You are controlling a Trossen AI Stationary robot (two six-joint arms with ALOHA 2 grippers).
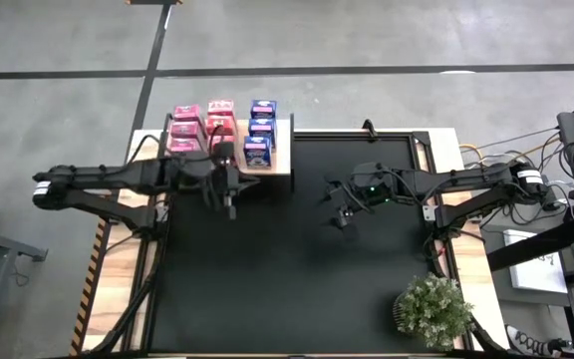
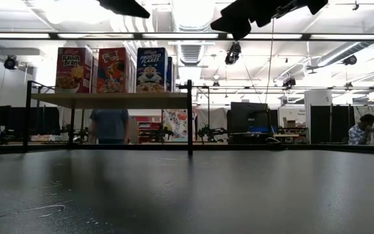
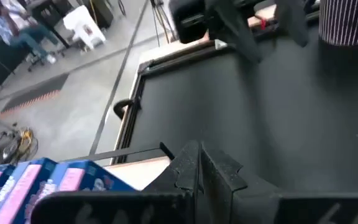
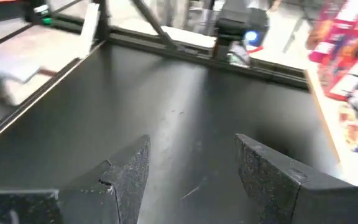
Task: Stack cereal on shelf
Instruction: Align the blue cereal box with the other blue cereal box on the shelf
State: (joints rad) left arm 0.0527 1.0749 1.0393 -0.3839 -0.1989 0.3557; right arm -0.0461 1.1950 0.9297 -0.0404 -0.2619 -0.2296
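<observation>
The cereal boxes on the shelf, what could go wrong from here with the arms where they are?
1. The left claw, shut and empty, sits close beside the shelf; a careless swing could topple the cereal boxes standing in tight rows.
2. The blue boxes stand near the shelf's edge toward the mat, so a nudge might tip them off.
3. The right claw hangs open over the black mat; both arms reaching toward the shelf could collide.

You can't read the cereal point(image 1: 221, 128) fronts from above; they're too small. In the low view both arms are cut off at the top edge, and the left arm hides no part of the shelf point(image 1: 279, 150).
</observation>
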